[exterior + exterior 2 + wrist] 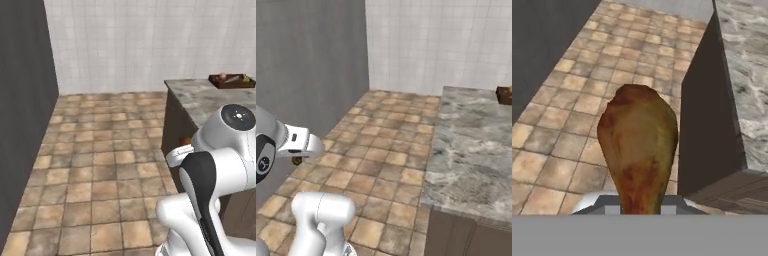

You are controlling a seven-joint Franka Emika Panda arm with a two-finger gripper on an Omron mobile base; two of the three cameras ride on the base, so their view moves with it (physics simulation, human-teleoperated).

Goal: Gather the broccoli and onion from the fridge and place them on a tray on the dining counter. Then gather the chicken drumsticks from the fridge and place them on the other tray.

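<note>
Now, left base view: the dining counter [202, 97] runs off to the right with a dark tray [231, 81] at its far end, small food pieces lying in it; carrying well means keeping the load level and clear of the counter's near corner while the base closes in
Left base view, unclear: what lies in that tray is too small to name; a sliver of orange-brown [185, 141] peeks past the arm, likely the held drumstick
Right base view: the counter's marbled top stretches ahead on the right and the tray is cut by the right edge; a second tray is what this step needs, and I cannot make one out
Right base view, unclear: a small dark bit [297, 160] hangs under the white wrist, too tiny to read
Hand view: the gripper [637, 209] is clamped narrow on a chicken drumstick [638, 145], plump end forward, over tiled floor beside the counter's dark side
Hand view, unclear: fingertips and bone end are hidden behind the meat
</note>
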